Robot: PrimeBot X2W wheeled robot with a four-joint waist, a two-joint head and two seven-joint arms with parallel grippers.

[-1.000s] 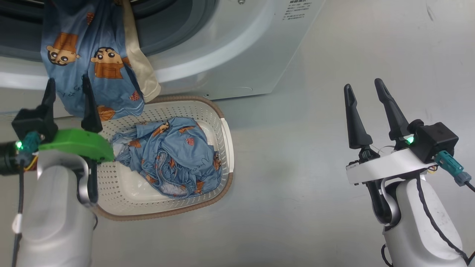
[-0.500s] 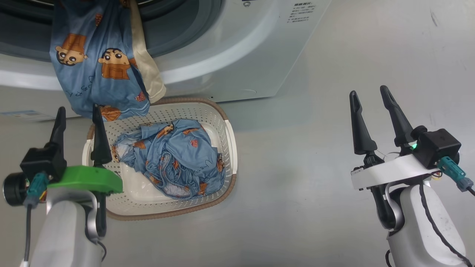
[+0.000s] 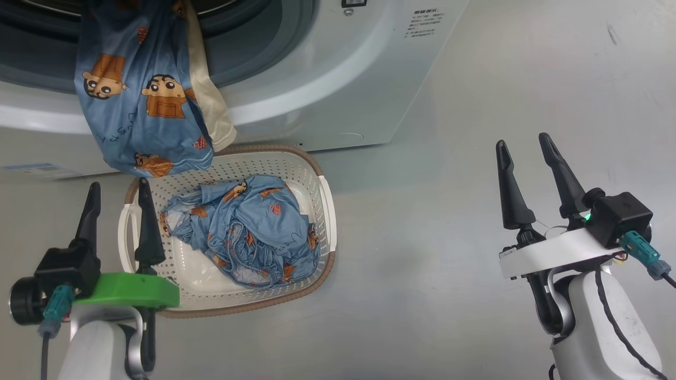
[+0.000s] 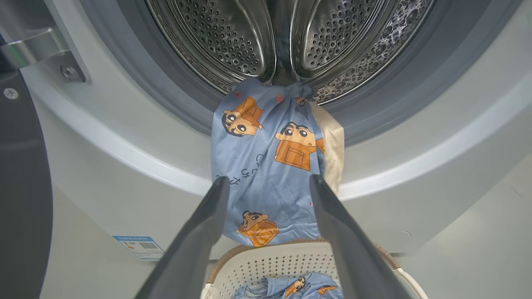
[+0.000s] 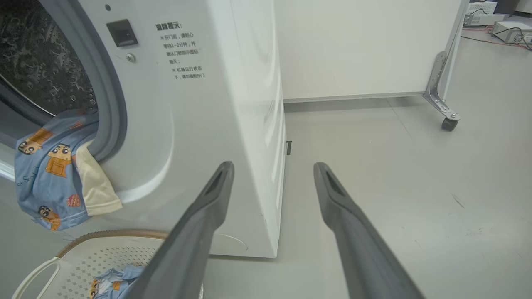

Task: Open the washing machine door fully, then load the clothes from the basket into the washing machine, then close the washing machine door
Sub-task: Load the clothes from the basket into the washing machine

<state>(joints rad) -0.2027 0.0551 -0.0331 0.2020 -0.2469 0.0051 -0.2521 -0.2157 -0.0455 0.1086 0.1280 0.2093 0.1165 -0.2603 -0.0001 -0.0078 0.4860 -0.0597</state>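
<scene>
The big white front-loading washing machine (image 3: pixel 338 79) stands open. Its glossy black round door (image 4: pixel 20 187) is swung aside on a metal hinge (image 4: pixel 25 52), leaving the steel perforated drum (image 4: pixel 232 41) free to load. One light blue garment printed with orange-brown cartoon figures (image 3: pixel 137 105) hangs half out. Its top is caught at the grey rubber gasket (image 4: pixel 166 83) and its tail droops down the front panel to just above the basket. A cream cloth edge (image 3: pixel 211 111) hangs beside it, perhaps its lining; the view does not settle that. Left there it would foul the door, so it likely needs pushing in.

A second crumpled blue garment (image 3: pixel 248 232) lies in the cream-white perforated plastic basket with a brown woven-look rim (image 3: pixel 325 211). The basket sits on the floor right against the machine's foot, an easy lift from the drum.

The left gripper (image 3: pixel 119 183) hovers over the basket's left edge, fingers spread wide and holding nothing, aimed at the hanging cloth. The right gripper (image 3: pixel 522 139) is well off to the side, equally wide and empty, probably parked clear of the work.

The floor (image 3: pixel 433 274) is smooth pale grey with a faint sheen and a few scuffs. A blue label (image 4: pixel 139 246) marks the machine's lower corner. Beyond the machine a white partition (image 5: pixel 353 45) stands on a castor foot (image 5: pixel 448 123), and boxed equipment with cables (image 5: pixel 507 27) sits far off.
</scene>
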